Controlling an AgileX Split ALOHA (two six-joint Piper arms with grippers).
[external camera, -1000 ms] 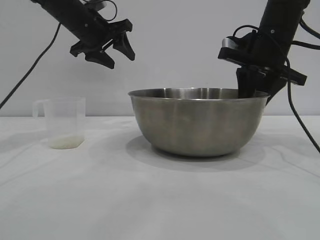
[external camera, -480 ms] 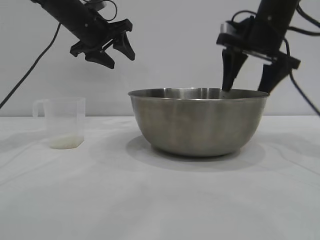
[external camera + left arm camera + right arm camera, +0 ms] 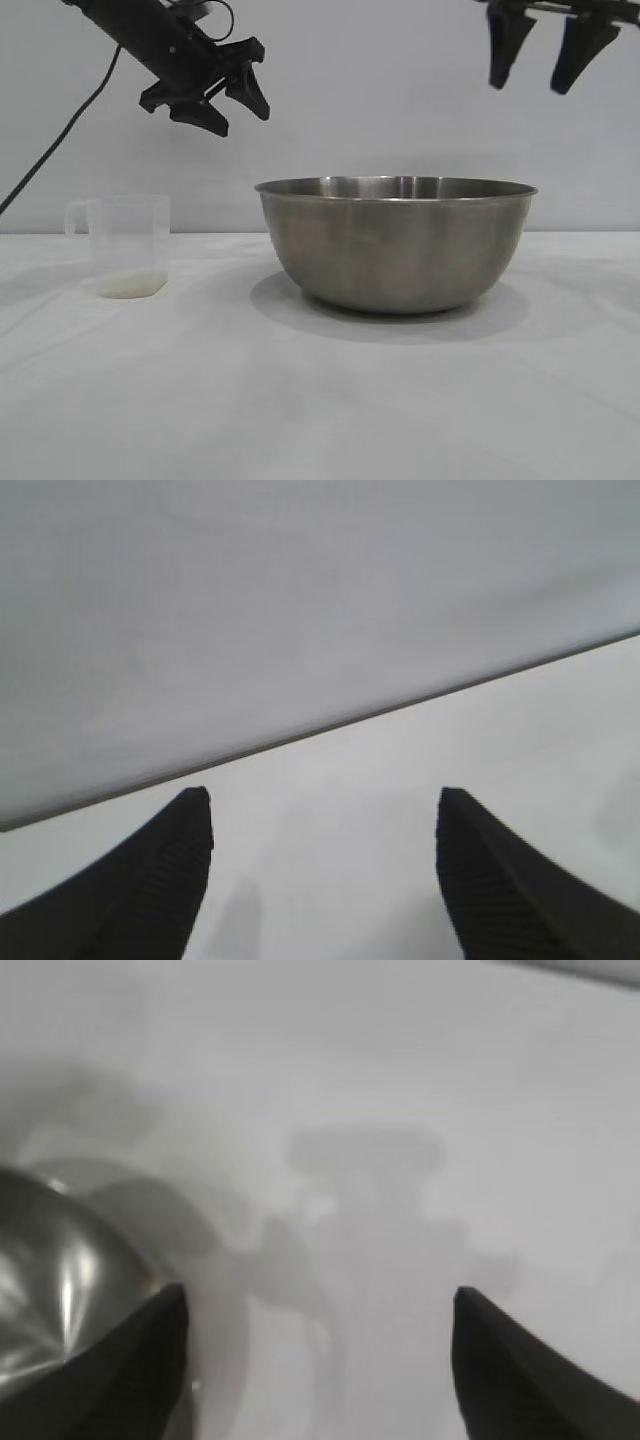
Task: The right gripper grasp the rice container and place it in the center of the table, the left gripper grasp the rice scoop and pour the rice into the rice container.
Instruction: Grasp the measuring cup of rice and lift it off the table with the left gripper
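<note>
Bowl (image 3: 396, 243) stood mid-table, scoop (image 3: 128, 246) with rice (image 3: 130, 285) well left. Right gripper (image 3: 537, 58) hung wide above, empty; left gripper (image 3: 235, 108) wide, empty, aloft.

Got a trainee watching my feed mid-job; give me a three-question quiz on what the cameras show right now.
1. True or false: the right gripper holds the rice container.
2. Which holds the rice: A) the container, B) the rice scoop, C) the table?
3. Which gripper hangs above the gap between scoop and container?

Key: 1. False; it is open, above the rim. 2. B. 3. The left gripper, open and empty.
</note>
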